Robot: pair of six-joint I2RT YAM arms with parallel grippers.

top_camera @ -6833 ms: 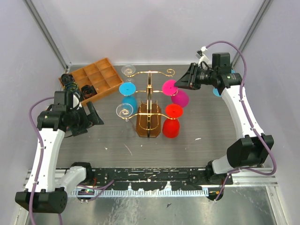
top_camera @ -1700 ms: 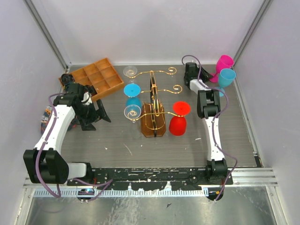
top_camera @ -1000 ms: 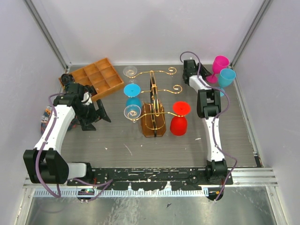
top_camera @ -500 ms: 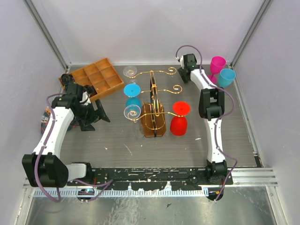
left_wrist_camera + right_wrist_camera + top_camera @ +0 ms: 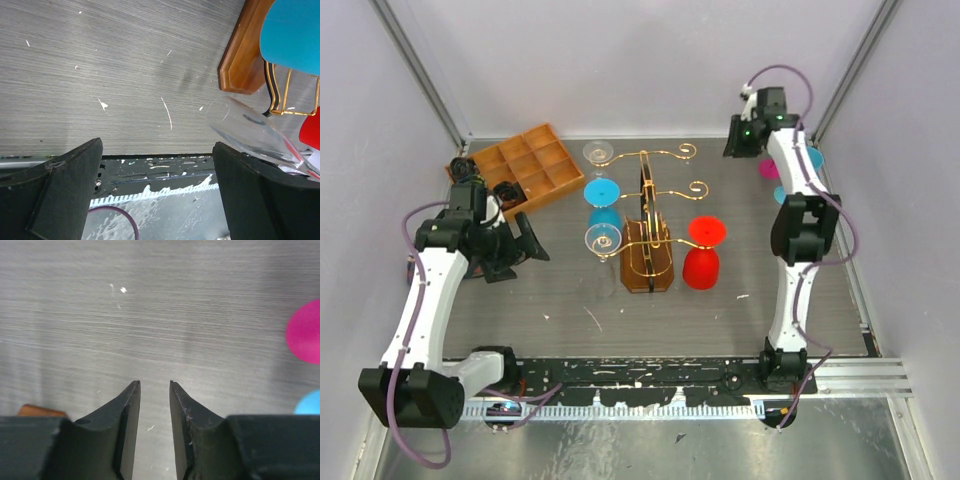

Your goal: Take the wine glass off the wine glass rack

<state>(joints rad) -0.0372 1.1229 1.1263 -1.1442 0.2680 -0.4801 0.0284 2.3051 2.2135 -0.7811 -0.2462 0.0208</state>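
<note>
Right gripper (image 5: 155, 385) is held over the grey tabletop (image 5: 150, 315), its fingers drawn close with a narrow gap and nothing grasped; a pink glass foot (image 5: 306, 337) is seen to its right. Left gripper (image 5: 160, 200) is spread wide and empty. The wine glass rack (image 5: 642, 240) is found to its right, with a clear wine glass (image 5: 250, 135) nearest, a blue wine glass (image 5: 603, 205) beyond, and a red wine glass (image 5: 700, 255) hung on the rack's far side.

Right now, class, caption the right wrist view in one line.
Right hand, fingers narrowly parted and empty, above grey table near pink glass.
</note>
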